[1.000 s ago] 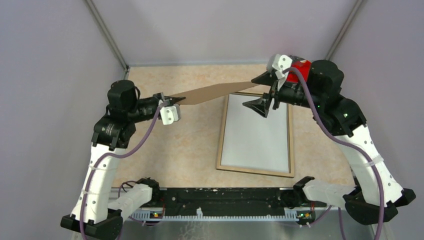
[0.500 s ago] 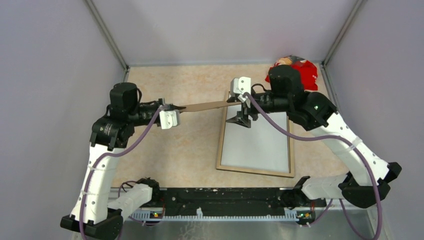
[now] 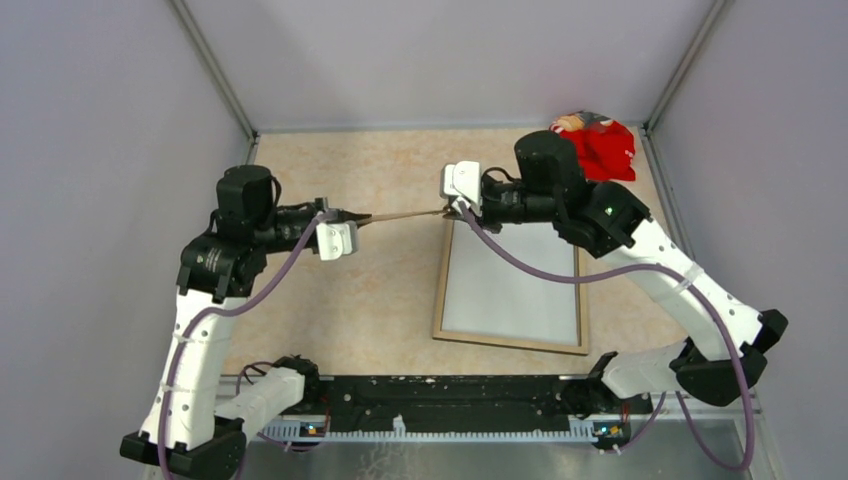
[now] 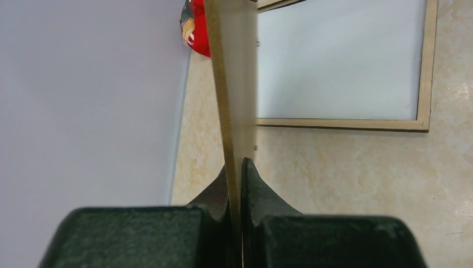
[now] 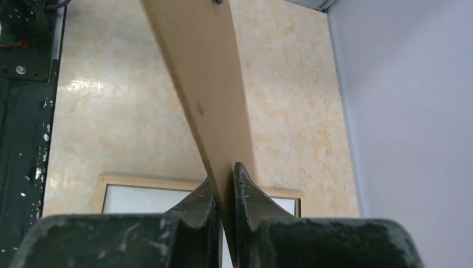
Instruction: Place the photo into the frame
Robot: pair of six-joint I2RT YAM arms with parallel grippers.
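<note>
The frame lies on the table with its tan wood back up, right of centre. Inside its rim lies the photo, showing only its plain white back. Above the frame's far left corner a brown backing board hangs edge-on between both arms. My left gripper is shut on the board's left end and my right gripper on its right end. The left wrist view has the left gripper clamping the thin board; the right wrist view shows the right gripper pinching the board above the frame.
A red packet lies in the back right corner, also seen in the left wrist view as a red packet. Grey walls close in the table on three sides. A black rail runs along the near edge.
The right arm swung left from the back right corner to the board's right end, and its gripper went from open to shut on it. The board turned edge-on. The left arm held still.
</note>
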